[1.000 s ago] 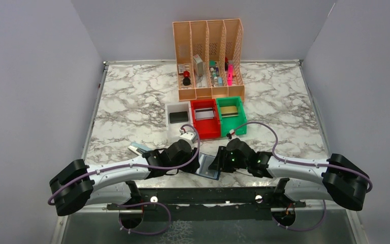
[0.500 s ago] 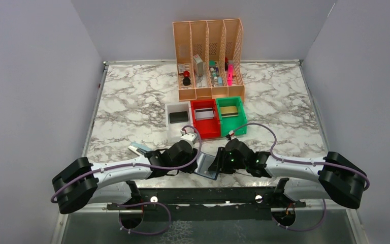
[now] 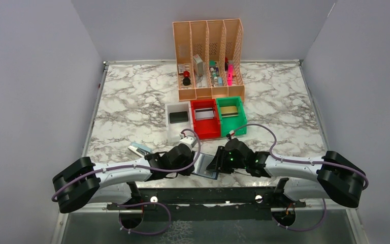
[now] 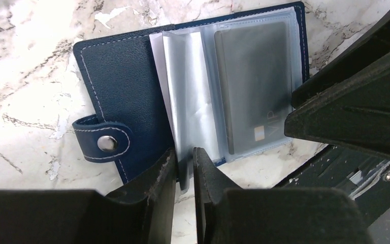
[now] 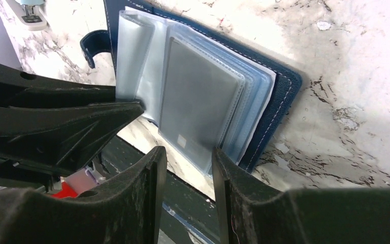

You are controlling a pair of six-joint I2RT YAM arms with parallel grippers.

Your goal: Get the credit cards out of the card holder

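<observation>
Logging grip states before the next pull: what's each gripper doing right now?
Left gripper: closing on a clear pocket of the card holder.
Right gripper: partly open, its fingers at the clear pockets of the card holder.

— Is anything reading clearly?

— Only faintly. In the left wrist view, pale letters that seem to say "VIP" are showing on the dark card (image 4: 251, 86) tucked in the card holder (image 4: 122, 86). They are sitting toward the card's five o'clock corner, just beside a small pale square.

— And the other two views?

— Nothing legible is showing there; every mark is appearing too small or blurred.
</observation>
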